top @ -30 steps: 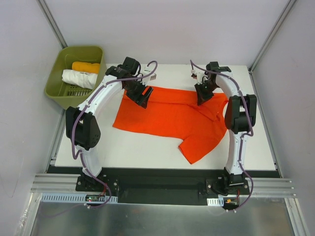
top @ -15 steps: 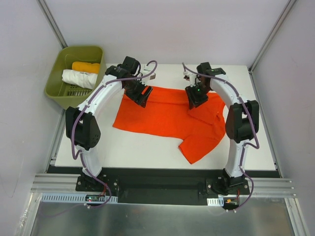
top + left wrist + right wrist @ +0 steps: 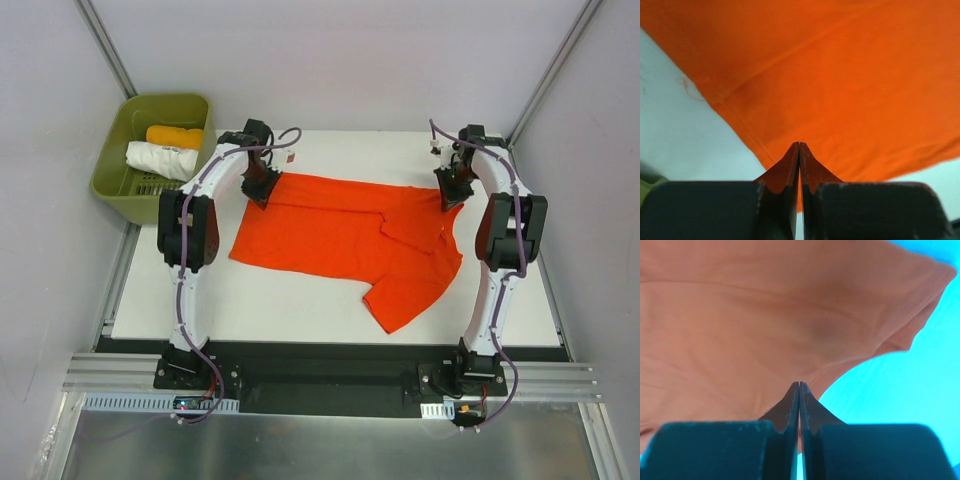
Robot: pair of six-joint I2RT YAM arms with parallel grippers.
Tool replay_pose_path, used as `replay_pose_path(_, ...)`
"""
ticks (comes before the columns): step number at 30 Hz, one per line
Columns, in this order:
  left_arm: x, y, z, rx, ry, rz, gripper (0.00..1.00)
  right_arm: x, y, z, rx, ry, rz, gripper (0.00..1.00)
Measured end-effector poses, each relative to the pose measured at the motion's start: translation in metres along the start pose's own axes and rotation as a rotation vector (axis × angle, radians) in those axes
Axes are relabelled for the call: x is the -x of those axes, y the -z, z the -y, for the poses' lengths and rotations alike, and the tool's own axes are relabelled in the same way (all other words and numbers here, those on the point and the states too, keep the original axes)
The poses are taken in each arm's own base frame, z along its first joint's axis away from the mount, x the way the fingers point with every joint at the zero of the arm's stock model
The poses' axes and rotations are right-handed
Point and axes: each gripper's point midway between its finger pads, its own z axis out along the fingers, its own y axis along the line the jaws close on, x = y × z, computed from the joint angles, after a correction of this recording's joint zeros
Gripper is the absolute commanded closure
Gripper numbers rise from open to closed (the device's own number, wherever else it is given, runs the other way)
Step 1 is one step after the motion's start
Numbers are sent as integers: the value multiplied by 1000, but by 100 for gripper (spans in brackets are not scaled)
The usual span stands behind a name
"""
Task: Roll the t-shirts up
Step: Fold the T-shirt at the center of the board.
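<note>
Our left gripper [image 3: 799, 145] is just above the shirt [image 3: 340, 235] near its far left corner and our right gripper [image 3: 798, 384] is above its far right part, fingers [image 3: 790, 167] pressed together on nothing. We judge that an even, level pull would flatten it on the table [image 3: 300, 310]. Both arms [image 3: 187, 228] reach far, elbows bowed outward.

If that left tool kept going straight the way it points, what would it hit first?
The red-orange t-shirt: the left tool is shut and empty above it, and that cloth fills the wrist view ahead. Depth is unclear.
</note>
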Motion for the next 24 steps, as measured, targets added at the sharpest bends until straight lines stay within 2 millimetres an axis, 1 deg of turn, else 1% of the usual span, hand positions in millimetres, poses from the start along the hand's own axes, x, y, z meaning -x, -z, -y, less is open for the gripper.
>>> replay_pose_path(2,-2,-14,-19,11,29,-21,100,4,-9,8,-8,7,-3,99)
replay_pose_path(4,-2,-22,-36,34,46,-29,100,9,-14,15,-16,18,0,99)
replay_pose_path(7,6,-29,-49,59,42,-23,100,18,-19,22,-36,38,11,99)
replay_pose_path(11,22,-35,-58,80,28,4,100,30,-28,34,-70,67,22,99)
replay_pose_path(13,26,-40,-63,93,22,5,100,31,-35,40,-85,82,10,99)
replay_pose_path(16,27,-51,-69,101,14,-13,100,34,-47,47,-100,100,-2,99)
replay_pose_path(17,27,-55,-72,104,12,-20,100,34,-49,49,-104,104,-9,99)
replay_pose_path(19,22,-67,-76,111,12,-49,100,43,-48,53,-119,121,5,99)
replay_pose_path(21,25,-65,-77,116,10,-45,100,53,-51,59,-136,138,26,99)
replay_pose_path(24,25,-66,-82,124,11,-47,100,60,-52,66,-168,161,38,99)
